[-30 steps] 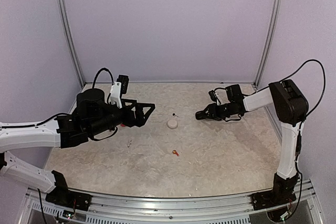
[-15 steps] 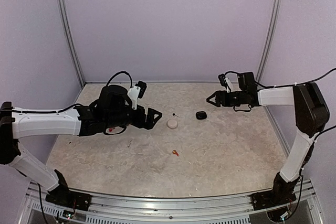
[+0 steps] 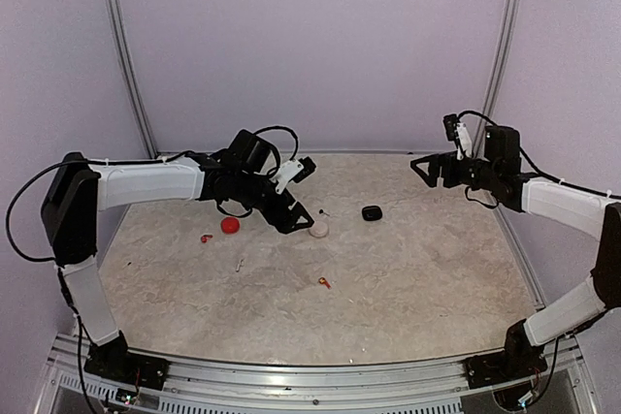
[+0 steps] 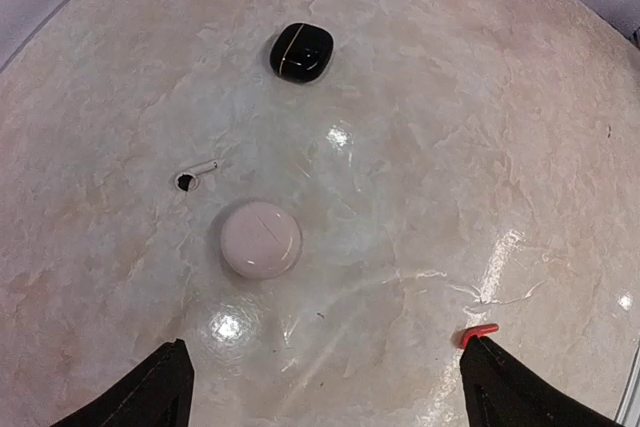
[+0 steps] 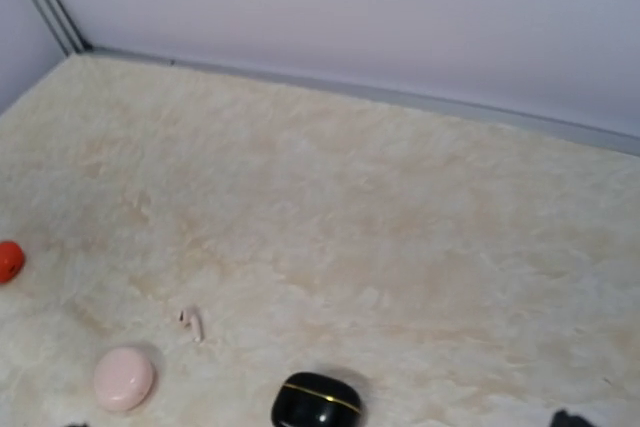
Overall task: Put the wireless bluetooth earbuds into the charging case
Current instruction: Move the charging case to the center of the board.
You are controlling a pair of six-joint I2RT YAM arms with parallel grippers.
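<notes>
Your left hand (image 4: 328, 382) hovers spread wide over the pale case (image 4: 261, 239), a pale earbud (image 4: 196, 174) lying just beside it on the desk (image 4: 500, 147). Your right hand (image 3: 424, 170), apparently also apart, hangs well clear of the black case (image 4: 300, 51). Pick-up comes next: centre on that pale case.

Landmark: pale case (image 3: 318, 228). Left of it, the left arm (image 3: 155, 179) spans the table (image 3: 437, 278). The left gripper (image 4: 338, 387), jaws spread, hangs close over that side, so I count that approach blocked. Just behind the case lies a small bud (image 3: 323, 211). Right of it, near, sits the black case (image 3: 372, 212), with a bare lane between the two cases. In front, an orange bud (image 3: 323, 282) and a pale bud (image 3: 240, 264) lie well apart, open table around them. Far right, the right gripper (image 3: 420, 172) hovers, jaws apart, and I see bare table between it and the black case.
</notes>
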